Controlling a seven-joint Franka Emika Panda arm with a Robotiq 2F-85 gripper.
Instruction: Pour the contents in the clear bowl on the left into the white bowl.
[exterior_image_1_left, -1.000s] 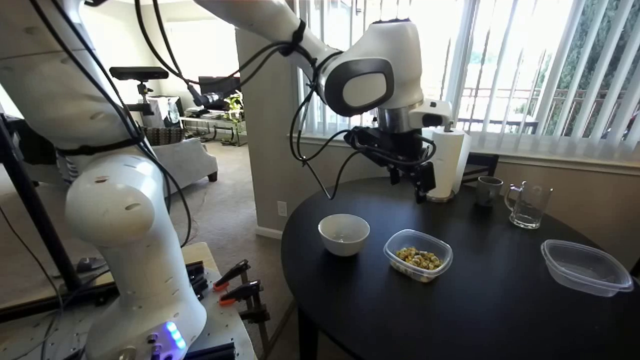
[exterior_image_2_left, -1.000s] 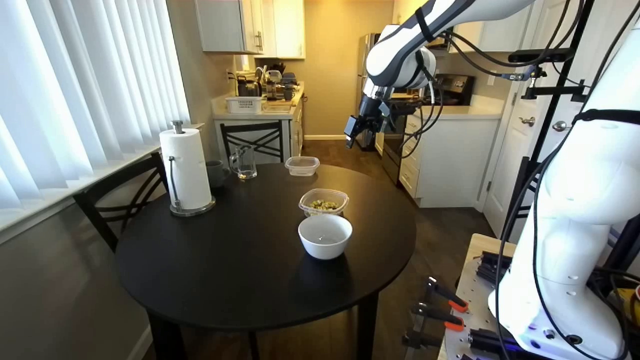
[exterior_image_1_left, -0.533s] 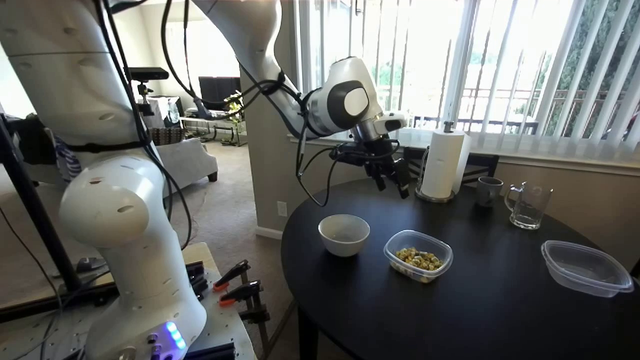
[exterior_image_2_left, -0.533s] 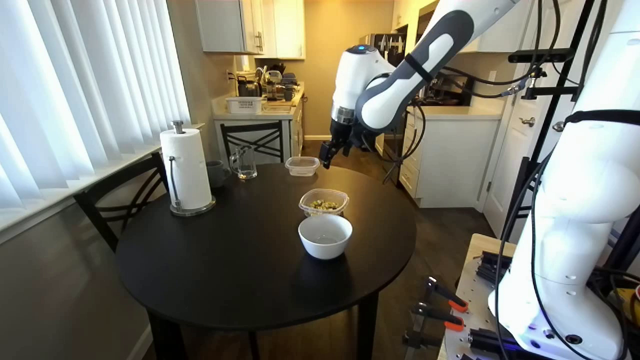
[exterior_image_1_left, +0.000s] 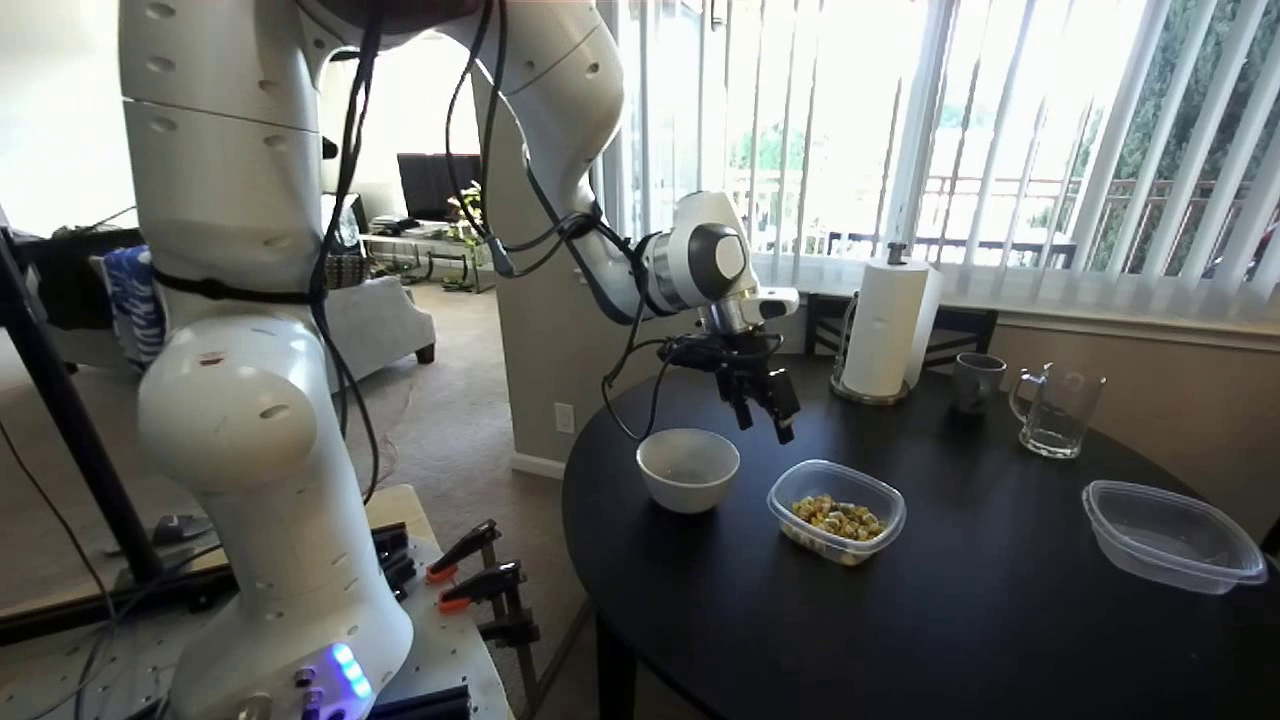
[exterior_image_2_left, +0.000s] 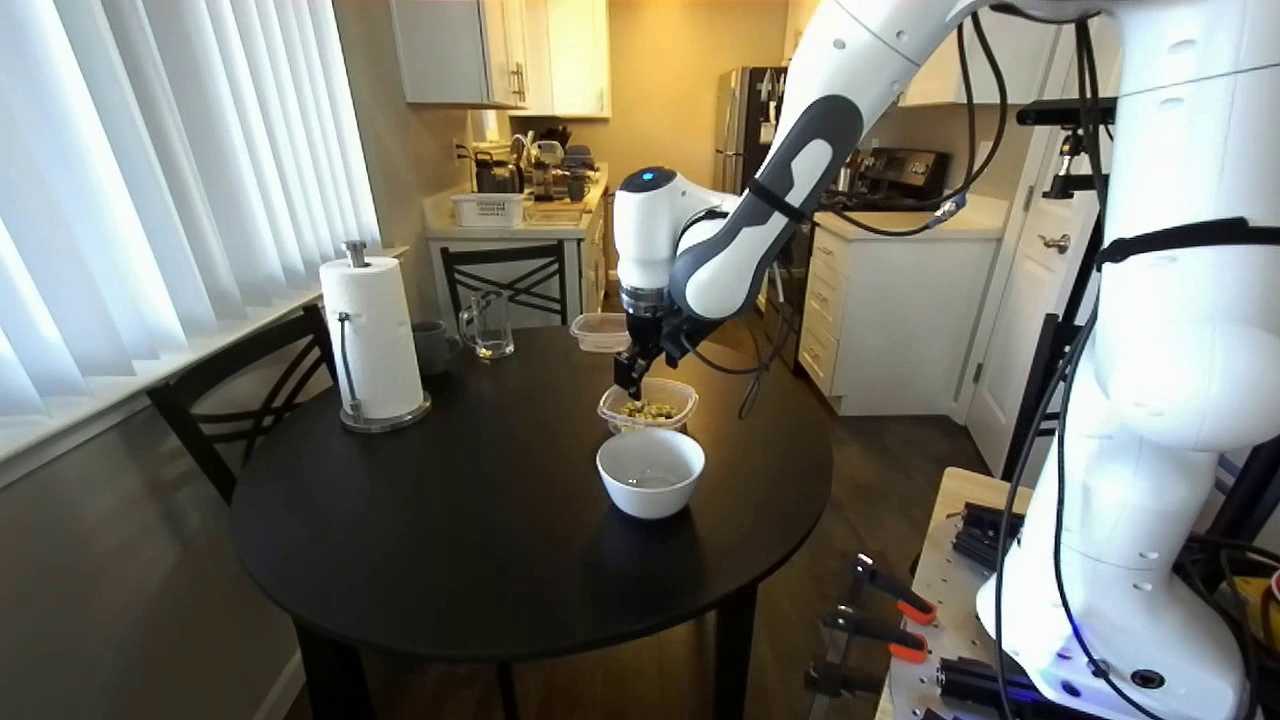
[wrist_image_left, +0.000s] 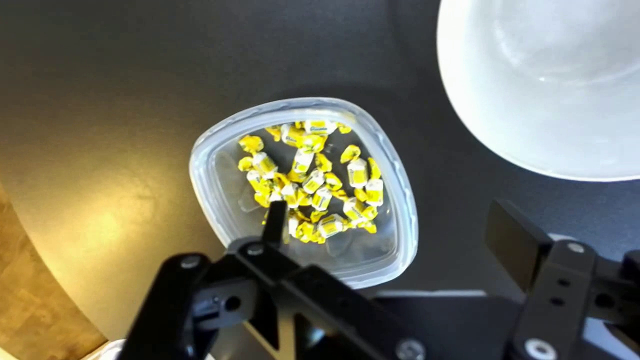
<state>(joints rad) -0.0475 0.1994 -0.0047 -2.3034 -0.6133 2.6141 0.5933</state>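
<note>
The clear bowl (exterior_image_1_left: 868, 486) stands upright on the table and holds the contents (exterior_image_1_left: 838, 517), which look like yellow-and-white wrapped candies in the wrist view (wrist_image_left: 315, 187). The white bowl (exterior_image_1_left: 687, 482) stands beside it, with nothing visible inside. Both bowls also show in an exterior view, the white bowl (exterior_image_2_left: 650, 490) nearer that camera than the clear bowl (exterior_image_2_left: 682, 396). My gripper (exterior_image_1_left: 765, 428) is open and empty, above the table near the clear bowl. In the wrist view its fingers (wrist_image_left: 395, 232) are wide apart; one overlaps the clear bowl, the other lies past its rim.
On the round dark table (exterior_image_1_left: 980, 630) are a paper-towel roll (exterior_image_1_left: 880, 330), a grey mug (exterior_image_1_left: 978, 382), a glass mug (exterior_image_1_left: 1060, 412) and a wider clear container (exterior_image_1_left: 1175, 545). Chairs (exterior_image_2_left: 510, 275) stand around it. A window with blinds is behind the towel roll.
The arm has swung in over the table and lowered, bringing my gripper down close to the clear bowl. The bowls and contents have not moved.
</note>
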